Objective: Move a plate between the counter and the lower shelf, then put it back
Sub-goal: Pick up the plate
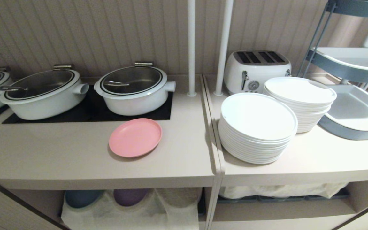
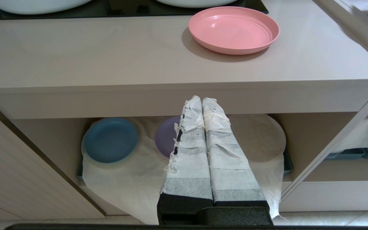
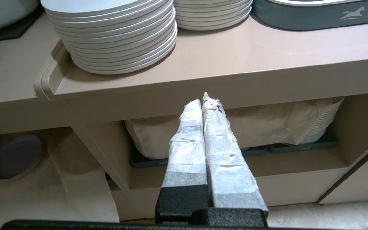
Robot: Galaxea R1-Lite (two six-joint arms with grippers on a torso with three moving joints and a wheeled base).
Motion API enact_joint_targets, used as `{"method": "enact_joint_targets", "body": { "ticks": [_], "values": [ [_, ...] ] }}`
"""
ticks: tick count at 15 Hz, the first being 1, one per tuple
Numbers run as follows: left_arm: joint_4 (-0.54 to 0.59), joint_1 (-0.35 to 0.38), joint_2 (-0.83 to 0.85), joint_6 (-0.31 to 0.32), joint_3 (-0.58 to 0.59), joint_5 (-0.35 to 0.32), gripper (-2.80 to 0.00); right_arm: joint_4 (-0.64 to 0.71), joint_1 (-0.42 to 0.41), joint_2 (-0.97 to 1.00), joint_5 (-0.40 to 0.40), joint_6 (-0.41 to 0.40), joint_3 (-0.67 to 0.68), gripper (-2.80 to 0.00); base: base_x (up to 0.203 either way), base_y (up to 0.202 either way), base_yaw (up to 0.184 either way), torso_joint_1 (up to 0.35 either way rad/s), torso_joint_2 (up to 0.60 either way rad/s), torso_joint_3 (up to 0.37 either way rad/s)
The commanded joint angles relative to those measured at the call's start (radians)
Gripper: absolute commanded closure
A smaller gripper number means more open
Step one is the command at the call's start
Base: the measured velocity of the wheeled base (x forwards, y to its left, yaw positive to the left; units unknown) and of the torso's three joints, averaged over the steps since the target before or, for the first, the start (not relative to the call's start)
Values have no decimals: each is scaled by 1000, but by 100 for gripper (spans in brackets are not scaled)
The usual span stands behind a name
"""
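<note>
The small pink plate [image 1: 135,137] [image 2: 234,29] lies flat on the beige counter [image 1: 59,153] [image 2: 91,54], just in front of the black hob panel [image 1: 91,110]. Below it the lower shelf [image 1: 129,207] [image 2: 133,179] is lined with a white cloth. My left gripper [image 2: 202,99] hangs shut and empty in front of the counter's front edge, below and short of the plate. My right gripper [image 3: 202,100] is shut and empty too, before the cubby to the right. Neither arm shows in the head view.
A blue plate [image 2: 111,140] and a purple plate [image 2: 167,135] lie on the shelf cloth. Two white pots [image 1: 45,94] [image 1: 135,89] stand on the hob. Two white plate stacks [image 1: 257,127] [image 1: 300,102], a toaster [image 1: 256,68] and a grey tray rack [image 1: 356,108] fill the right counter.
</note>
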Motion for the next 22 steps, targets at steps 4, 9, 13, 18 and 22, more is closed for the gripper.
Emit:
{"method": "enact_joint_targets", "body": {
  "ticks": [4,9,13,18,22],
  "values": [
    [0,0,0,-2,0,0,0,0,0,0,0,0,0,0,0,0,0,0,0,0],
    [0,0,0,-2,0,0,0,0,0,0,0,0,0,0,0,0,0,0,0,0],
    [0,0,0,-2,0,0,0,0,0,0,0,0,0,0,0,0,0,0,0,0],
    [0,0,0,-2,0,0,0,0,0,0,0,0,0,0,0,0,0,0,0,0],
    [0,0,0,-2,0,0,0,0,0,0,0,0,0,0,0,0,0,0,0,0]
  ]
}}
